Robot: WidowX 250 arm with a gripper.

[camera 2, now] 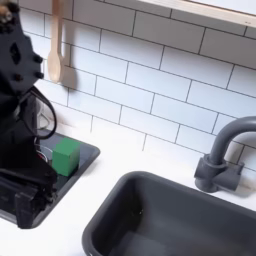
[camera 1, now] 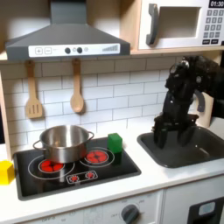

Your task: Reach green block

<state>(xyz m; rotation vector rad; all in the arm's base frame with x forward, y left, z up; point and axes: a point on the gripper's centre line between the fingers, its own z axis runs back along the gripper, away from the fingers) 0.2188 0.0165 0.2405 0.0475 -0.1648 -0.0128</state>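
Sink [camera 2: 150, 215] foremost, arm bent downward, tool [camera 1: 164, 136] over it (grip unclear), green block [camera 1: 115, 142] apart.

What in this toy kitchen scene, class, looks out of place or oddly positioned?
One toy block sits on the cooking surface. The green block rests at the stovetop's back corner beside the steel pot, and a yellow block sits at the first exterior view's left edge. Nothing looks spilled or damaged.

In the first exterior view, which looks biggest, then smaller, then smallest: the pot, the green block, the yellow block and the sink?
1. Sink
2. Pot
3. Green block and yellow block: they look about the same, and the yellow one is cut off by the picture's edge, so I won't rank them.
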